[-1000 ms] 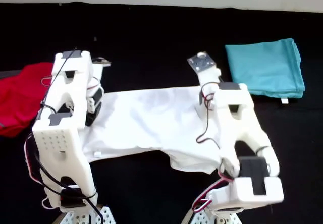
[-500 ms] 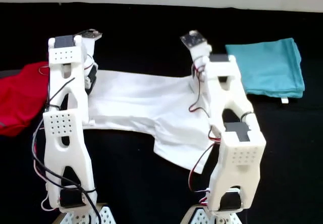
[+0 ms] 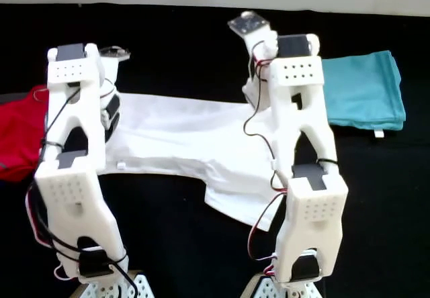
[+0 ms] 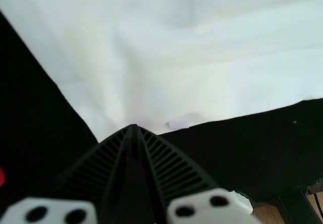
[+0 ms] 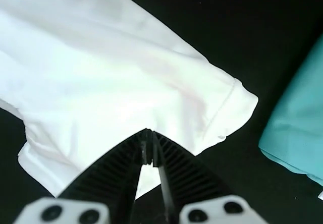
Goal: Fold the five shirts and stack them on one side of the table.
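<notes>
White shirt [image 3: 188, 140] lies mid-table, teal shirt [image 3: 363, 90] at two o'clock, red shirt [image 3: 20, 130] at nine. Left gripper [image 4: 132, 129] and right gripper [image 5: 148, 137], jaws shut and empty, hover over the white shirt.

Going off the white shirt [image 3: 181, 137]: the strip of black table [image 3: 181, 43] beyond its far edge is wide open, I could sweep through there easy. Near edge, the gap between the two arm bases is free as well. The red shirt [image 3: 20, 133] crowds its left end, and the folded teal shirt [image 3: 363, 90] sits just past its right end. The left arm [image 3: 74, 73] and right arm [image 3: 299, 76] stand over those ends, blocking any crossing.
</notes>
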Tool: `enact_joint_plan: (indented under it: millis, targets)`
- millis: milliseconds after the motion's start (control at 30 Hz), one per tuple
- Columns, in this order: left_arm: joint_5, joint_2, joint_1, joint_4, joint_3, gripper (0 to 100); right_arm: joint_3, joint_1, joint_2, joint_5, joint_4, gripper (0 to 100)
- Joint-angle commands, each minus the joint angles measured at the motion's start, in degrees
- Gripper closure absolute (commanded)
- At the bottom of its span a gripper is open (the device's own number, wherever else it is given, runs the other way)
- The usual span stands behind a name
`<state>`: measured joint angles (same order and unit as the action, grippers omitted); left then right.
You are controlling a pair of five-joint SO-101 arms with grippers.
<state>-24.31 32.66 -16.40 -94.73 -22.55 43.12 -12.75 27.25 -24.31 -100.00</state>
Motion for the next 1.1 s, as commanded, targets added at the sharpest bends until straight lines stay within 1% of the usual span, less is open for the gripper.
enact_joint_plan:
  millis: [0, 133, 233, 333, 467, 567, 633, 700, 800, 900, 967, 1067]
  targets:
    - [-0.7, -9.8, -0.48, 9.76, 18.42, 99, 0.22, -0.57, -9.36, 2.64, -1.1, 99.3]
    - [-0.79, -14.64, -0.48, 20.84, 32.31, 99, -12.88, -1.01, -20.97, 2.55, -1.01, 99.3]
    - [-0.88, -16.4, -2.68, 26.29, 36.53, 99, -27.47, -1.19, -29.05, 2.55, 1.1, 99.3]
    - [-2.81, -17.01, -5.41, 25.93, 36.88, 99, -44.35, -1.19, -36.88, 2.46, 9.1, 99.3]
    - [-5.45, -17.19, -7.87, 21.01, 36.88, 99, -65.89, -1.27, -43.82, 2.46, 23.69, 99.3]
    - [-5.54, -17.19, -9.01, 18.46, 36.88, 99, -77.41, -1.27, -45.58, 2.46, 32.22, 99.3]
    - [-7.3, -17.27, -9.45, 16.7, 36.88, 99, -81.54, -1.27, -45.58, 2.46, 35.56, 99.2]
    - [-8.53, -17.27, -9.89, 15.12, 36.79, 99, -83.47, -1.27, -45.58, 2.46, 36.79, 99.2]
    - [-8.44, -17.27, -9.36, 16.88, 36.79, 99, -83.56, -1.98, -46.02, 2.46, 36.0, 99.2]
    - [-7.82, -17.27, -6.81, 18.46, 35.03, 99, -82.86, -6.02, -46.02, 2.55, 31.6, 99.2]
    - [-4.04, -17.27, -4.97, 17.23, 31.6, 99, -82.42, -9.36, -46.02, 2.55, 29.05, 99.2]
    - [1.85, -17.27, -3.21, 12.84, 22.73, 99, -81.89, -12.79, -46.02, 2.55, 27.65, 99.2]
